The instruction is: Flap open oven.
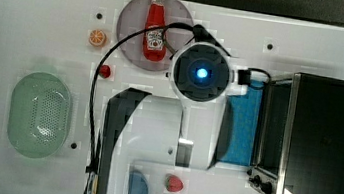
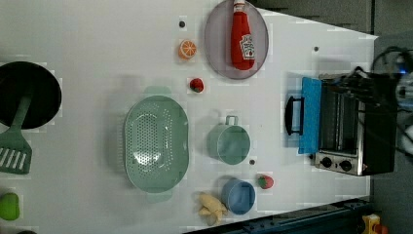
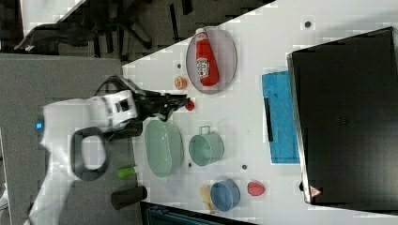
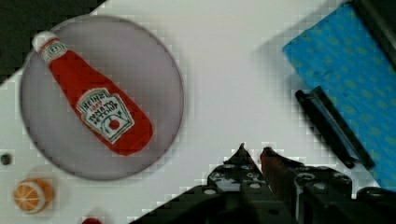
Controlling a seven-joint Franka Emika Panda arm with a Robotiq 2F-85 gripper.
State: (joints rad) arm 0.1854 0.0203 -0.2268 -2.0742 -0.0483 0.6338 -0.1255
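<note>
boxy silver-framed oven point(image 2: 350, 129) at the left view's right on the white surface point(image 2: 97, 48), blue door point(image 4: 355, 79) already down; claw point(image 4: 252, 154) nearly together, empty. risk: the descending claw could strike the dark bar handle point(image 4: 334, 128).

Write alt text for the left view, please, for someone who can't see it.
A toaster oven with its blue door flapped open sits at the left view's right on a white table. Nearby lie a green colander, a ketchup bottle on a plate, and a green cup.
</note>
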